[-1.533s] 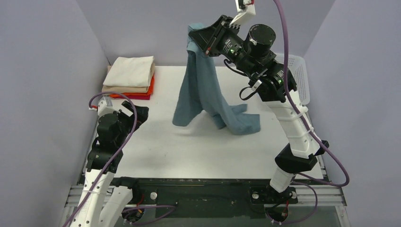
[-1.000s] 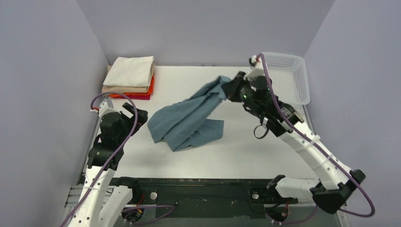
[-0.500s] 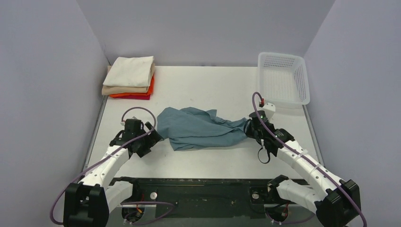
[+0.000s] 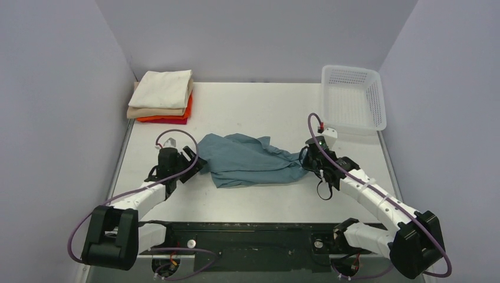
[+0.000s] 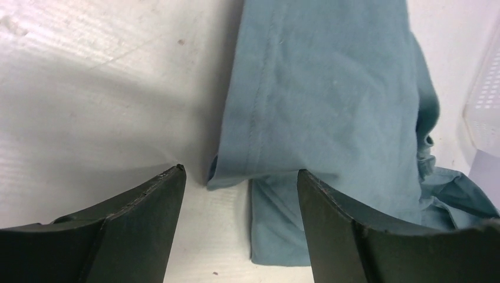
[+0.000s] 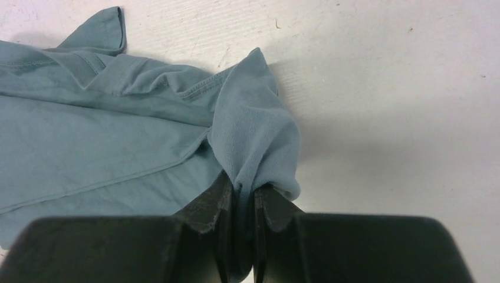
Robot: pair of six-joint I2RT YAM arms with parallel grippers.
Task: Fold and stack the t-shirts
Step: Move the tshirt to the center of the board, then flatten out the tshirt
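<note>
At the far left corner of the desk (image 4: 265, 112) sits a neat pile of folded shirts (image 4: 162, 97), cream on top, then tan, with orange and red at the bottom. That part of the job looks done.

In the middle of the desk, between the two arms, the teal shirt (image 4: 247, 160) lies crumpled and bunched, neither spread flat nor folded. The right fingers (image 6: 203, 212) are pressed together on a pinch of cloth at the shirt's right end. The left fingers (image 5: 135, 218) stand wide apart, low at the shirt's left end. The hemmed corner lies in the gap between them, but they grip nothing. A white basket (image 4: 352, 68) stands at the far right, well apart from the shirt.

The teal shirt is the only unfolded one I can see, so I judge the task to be on its last piece. It has yet to be caught on the left side, drawn out flat, folded, and laid on the pile.
</note>
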